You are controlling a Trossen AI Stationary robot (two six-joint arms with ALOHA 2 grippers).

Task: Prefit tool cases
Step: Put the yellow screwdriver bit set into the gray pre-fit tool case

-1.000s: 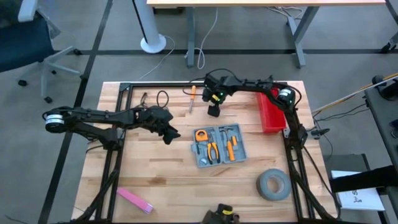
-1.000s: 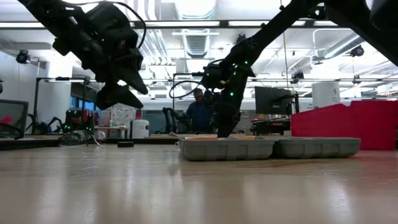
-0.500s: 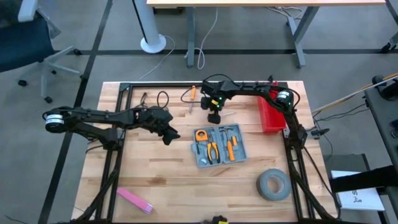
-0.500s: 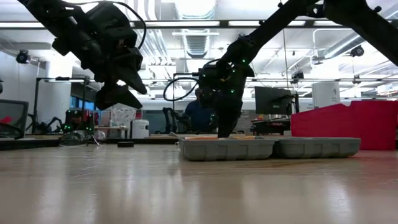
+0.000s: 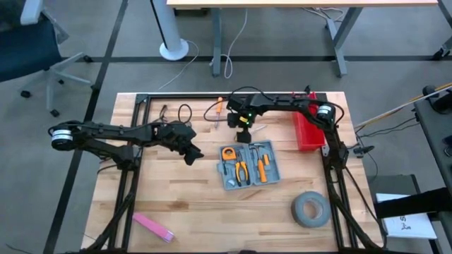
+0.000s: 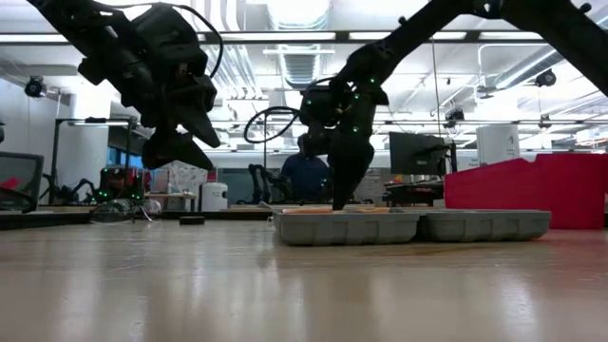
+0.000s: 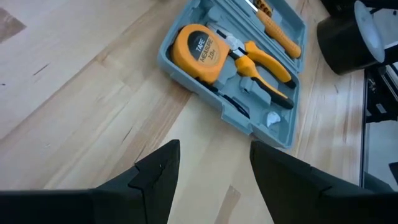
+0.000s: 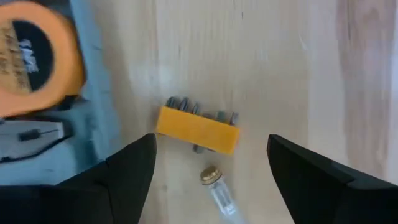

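**A:** Straight down from above, the tool case [image 5: 248, 165] lies open and flat on the wooden surface [image 5: 183, 204], a little right of the middle. Blue-grey shell, an orange tape measure [image 5: 229, 153] in its far-left recess, orange-handled pliers [image 5: 242, 171] beside that.

**B:** And the right gripper [image 5: 242, 133]?

**A:** Hanging just beyond the case's far edge, pointed down at the wood. Its wrist camera shows both fingers [image 8: 134, 171] spread wide with nothing between them. Under that gap sits a small orange bit holder [image 8: 196, 129] with a row of grey bits, and just beside it a little clear vial with a brass cap [image 8: 216, 190].

**B:** The case shows there too?

**A:** At the edge, yes, with the tape measure in it.

**B:** Left side, then.

**A:** The left gripper [image 5: 192, 152] hovers off the surface, well left of the case, touching nothing. Its fingers [image 7: 158, 171] stand apart and empty, and past them the wrist camera looks right at the open case.

**B:** Anything else around?

**A:** A red bin [image 5: 308, 129] along the right rail, a grey tape roll [image 5: 311, 210] at the near right, a pink strip [image 5: 153, 227] at the near left, and a screwdriver with an orange handle [image 5: 218, 109] up by the far rail. From table height, a person [image 6: 306, 174] sits in the room behind.
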